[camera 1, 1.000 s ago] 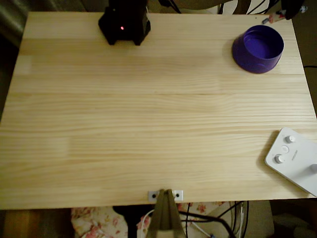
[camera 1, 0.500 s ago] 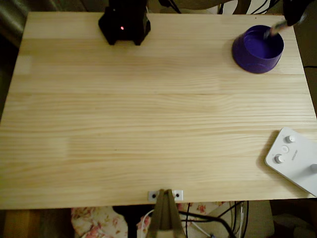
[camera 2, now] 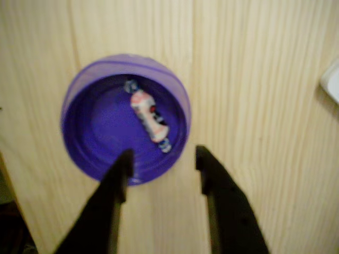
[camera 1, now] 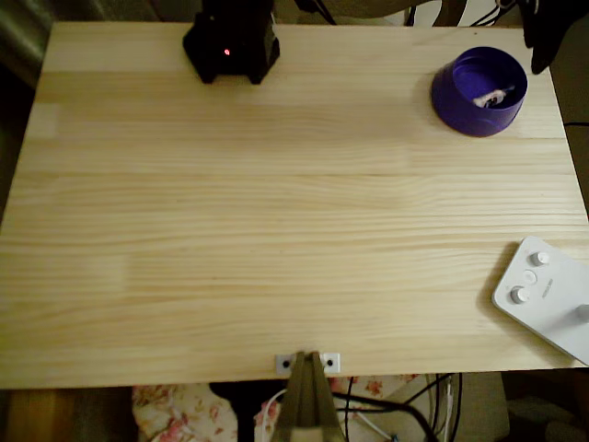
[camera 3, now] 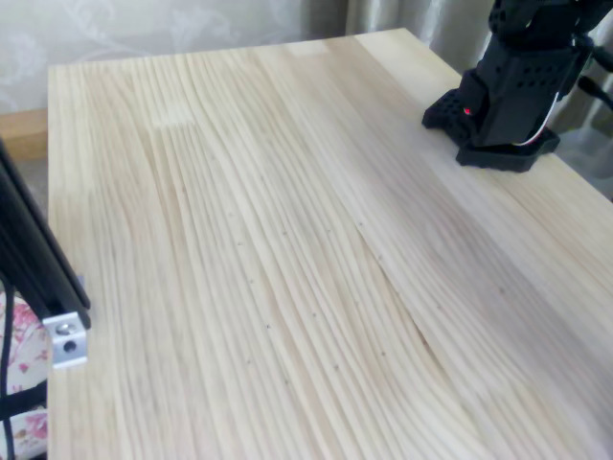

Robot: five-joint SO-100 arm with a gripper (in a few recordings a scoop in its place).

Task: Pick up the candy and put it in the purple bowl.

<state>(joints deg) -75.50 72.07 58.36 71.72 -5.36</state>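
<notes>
White button device (camera 1: 548, 296), table (camera 1: 276, 230) edge.

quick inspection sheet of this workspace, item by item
surface: pale wooden table, bare across the middle.
job's things: candy lies inside the purple bowl, on its floor; the overhead view also shows it in the bowl at the table's far right corner.
clutter: white button device at the right edge; metal bracket at the near edge.
grippers: gripper just past the bowl's right rim, jaws open, holding nothing.
cables: dark cables below the near edge; more behind the far edge.
surroundings: black arm base with a red light at the far edge; floral fabric under the table; curtain behind.
</notes>
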